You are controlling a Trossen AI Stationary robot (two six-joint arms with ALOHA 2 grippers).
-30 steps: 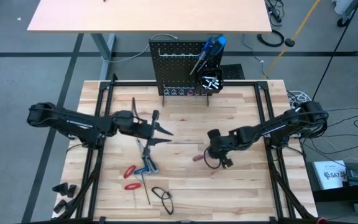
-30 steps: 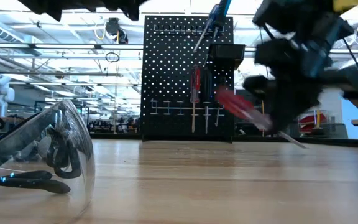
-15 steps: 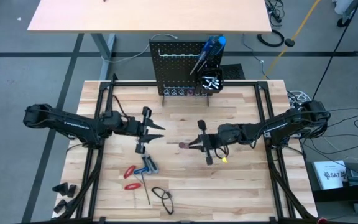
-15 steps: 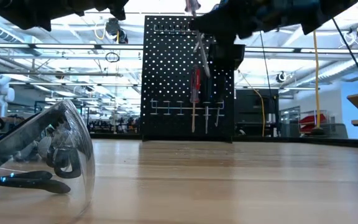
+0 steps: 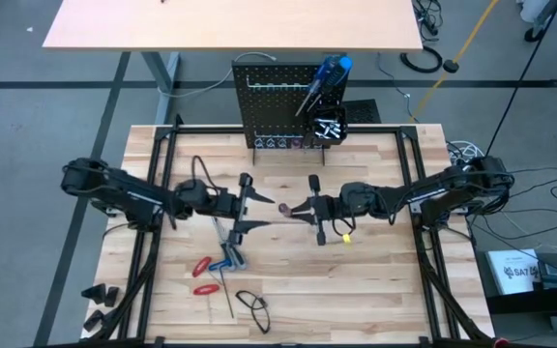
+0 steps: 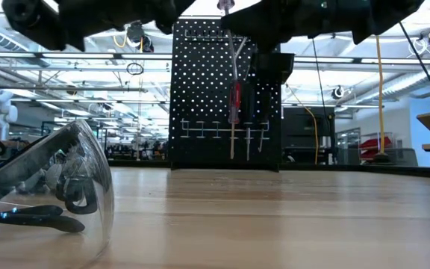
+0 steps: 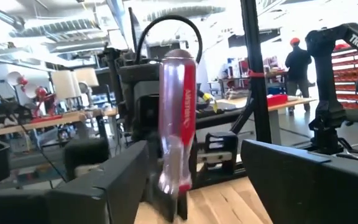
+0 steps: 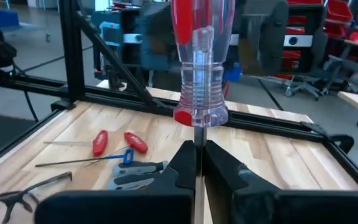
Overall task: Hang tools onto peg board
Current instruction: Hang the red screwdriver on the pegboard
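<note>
Even overhead light falls on my table (image 5: 288,261), casting soft shadows. Low down, bright ceiling lamps silhouette my arms. My left fingers (image 7: 104,186) and the background blur; the screwdriver handle (image 8: 201,56) glares.

Left gripper (image 5: 257,205) advanced, jaws spread around screwdriver (image 5: 285,207).

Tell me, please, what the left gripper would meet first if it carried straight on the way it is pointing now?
Most likely the red-handled screwdriver that the right gripper holds by its shaft, handle toward the open left gripper. In the left wrist view the handle stands between the left fingers, though how close is unclear.
</note>
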